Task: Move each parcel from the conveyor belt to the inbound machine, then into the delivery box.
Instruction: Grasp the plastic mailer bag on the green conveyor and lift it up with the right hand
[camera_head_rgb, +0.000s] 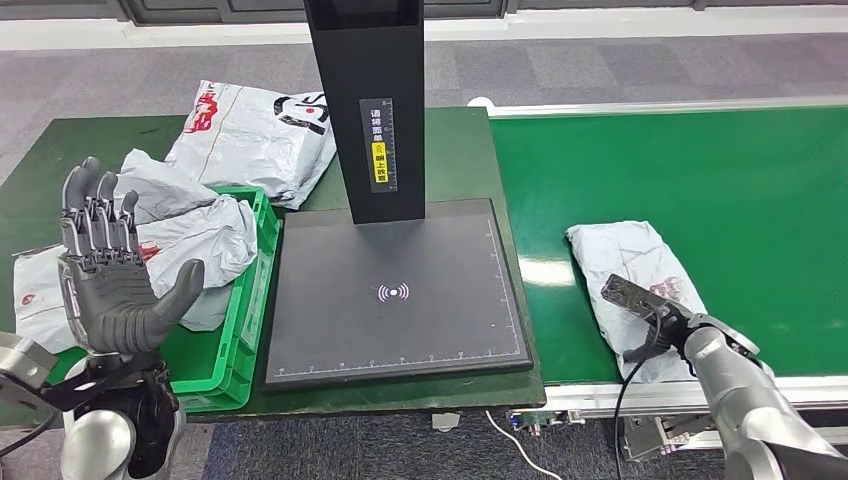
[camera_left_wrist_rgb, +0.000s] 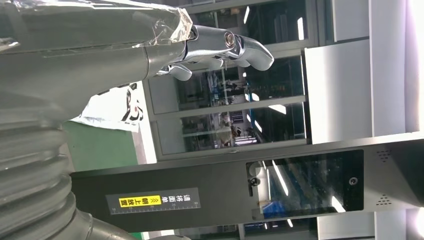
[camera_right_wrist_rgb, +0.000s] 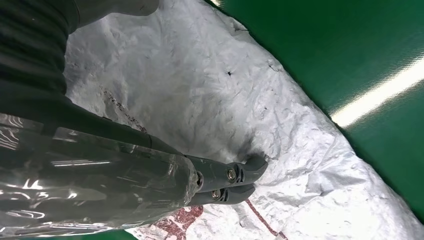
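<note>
A: Head view: where is the parcel (camera_head_rgb: 628, 275) now?

B: On the green conveyor belt (camera_head_rgb: 720, 190), crumpled grey plastic, directly under the right hand (camera_head_rgb: 650, 315). In the right wrist view the fingertips (camera_right_wrist_rgb: 245, 175) lie together, touching the wrapping; whether they pinch it I cannot tell.

A: And the left hand (camera_head_rgb: 110, 275)?

B: Raised upright, palm showing, fingers spread, holding nothing. Just beside it sits the green delivery box (camera_head_rgb: 245, 330) with bagged parcels (camera_head_rgb: 190, 240) inside. Another grey bag (camera_head_rgb: 255, 135) lies on the bench (camera_head_rgb: 40, 170) beyond that hand.

A: Between the two hands?

B: The inbound machine (camera_head_rgb: 400, 295): a flat black pad with a dark upright column (camera_head_rgb: 368, 100) bearing a yellow label.
</note>
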